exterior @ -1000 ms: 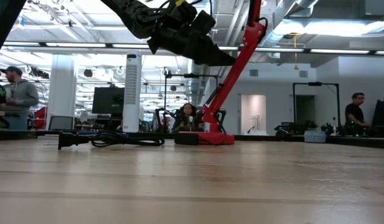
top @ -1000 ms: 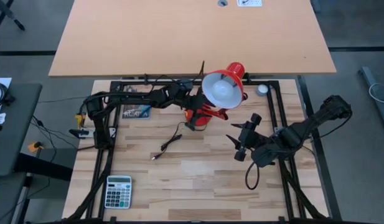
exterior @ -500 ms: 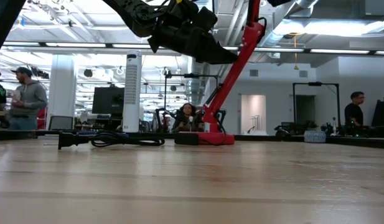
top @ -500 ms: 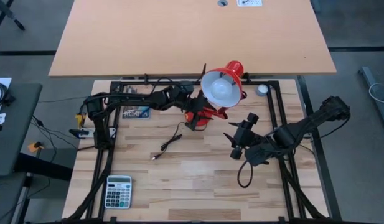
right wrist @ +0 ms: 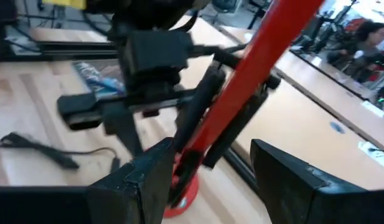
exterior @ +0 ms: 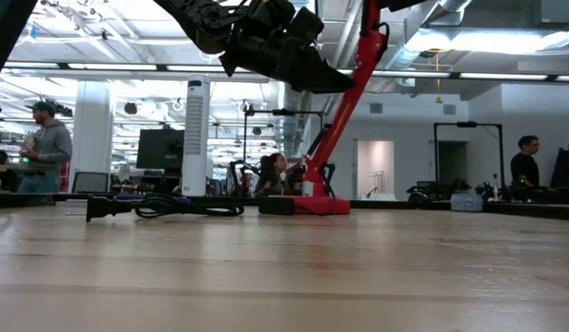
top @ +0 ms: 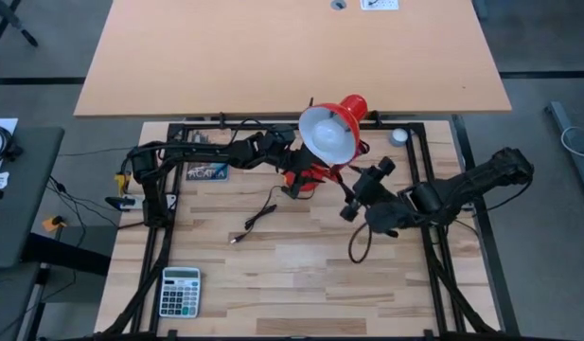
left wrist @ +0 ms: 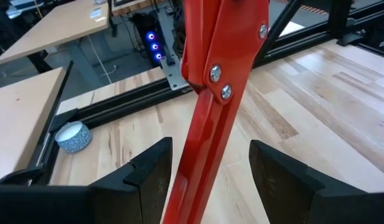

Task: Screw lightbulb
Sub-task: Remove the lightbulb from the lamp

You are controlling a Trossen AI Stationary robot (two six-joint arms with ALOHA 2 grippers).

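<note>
Near left corner of the table (top: 301, 275): a calculator (top: 180, 290). Further in, a black cord (top: 258, 220) lies loose on the boards. Right gripper (top: 348, 199) hangs just beside the lamp base (top: 296, 185), fingers (right wrist: 142, 180) spread wide and empty, pointed at the red lamp arm (right wrist: 266, 56). Left gripper (left wrist: 210, 155) straddles that arm from the other side, jaws apart with a gap showing on each side, gripping nothing. Shade (top: 353, 106) tilted up toward the overhead camera. Lightbulb (top: 322, 133) sits inside the shade (white on white, outline hard to separate). Small blue-and-white patterned cup at the far right frame rail. Beyond, a second table (top: 292, 57).
</note>
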